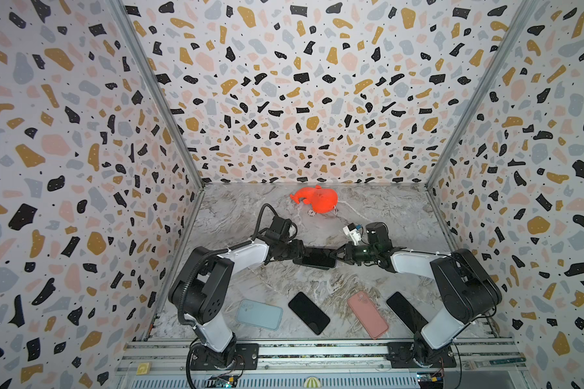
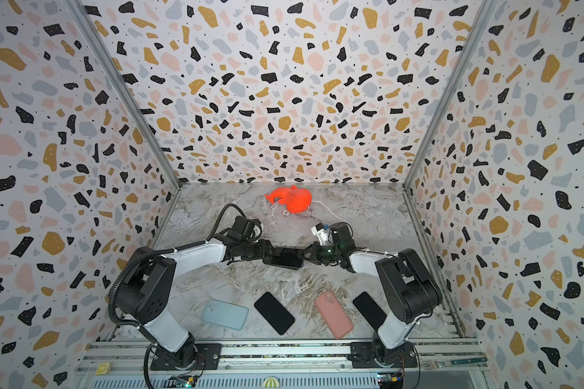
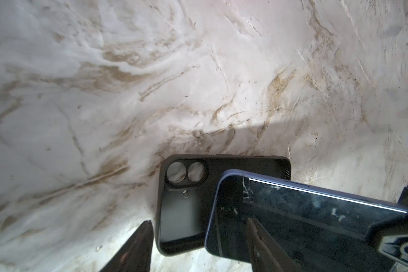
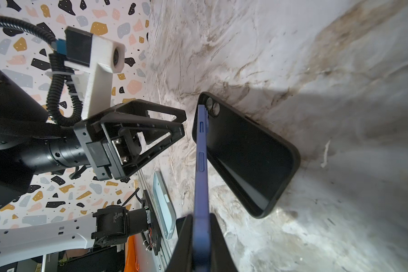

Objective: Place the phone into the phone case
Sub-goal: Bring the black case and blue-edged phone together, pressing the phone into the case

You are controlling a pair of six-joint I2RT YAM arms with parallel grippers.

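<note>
Ahead of the right pincer (image 4: pixel 201 235), clamped on the blue phone (image 4: pixel 201 164), the black case (image 4: pixel 245 160) may skid, as the left pincer (image 4: pixel 183 124) stands apart.

— What sort of place is it?
— A robot lab's test booth. Terrazzo-print walls (image 1: pixel 64 134) close in a marble-print table (image 1: pixel 277 279) on the left, far and right.
— What makes it a lab?
— A left arm (image 1: pixel 213 286) and a right arm (image 1: pixel 462 283) stand bolted to an aluminium rail (image 1: pixel 317 350) at the near edge. A bare circuit board (image 1: pixel 221 382) sits just in front of the rail, and metal posts (image 1: pixel 161 101) frame the far corners.
</note>
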